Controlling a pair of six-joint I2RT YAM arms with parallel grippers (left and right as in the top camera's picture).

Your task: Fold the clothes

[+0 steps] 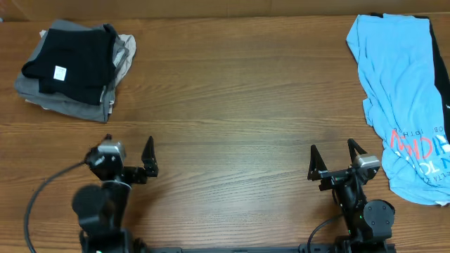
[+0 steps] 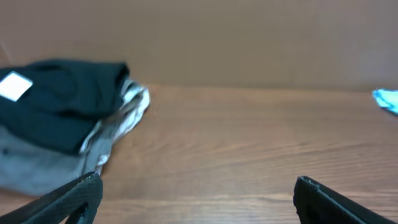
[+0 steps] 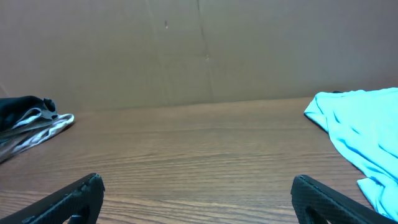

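A light blue T-shirt (image 1: 404, 98) with red print lies unfolded and rumpled at the right side of the table; it also shows in the right wrist view (image 3: 367, 134). A stack of folded clothes (image 1: 74, 67), black on top of grey, sits at the far left and shows in the left wrist view (image 2: 59, 118). My left gripper (image 1: 130, 151) is open and empty near the front left (image 2: 196, 193). My right gripper (image 1: 332, 156) is open and empty near the front right, just left of the shirt (image 3: 196, 193).
The wooden table (image 1: 232, 105) stretches between the stack and the shirt. A dark garment edge (image 1: 441, 70) lies under the blue shirt at the right border. A brown wall (image 3: 199, 50) stands behind the table.
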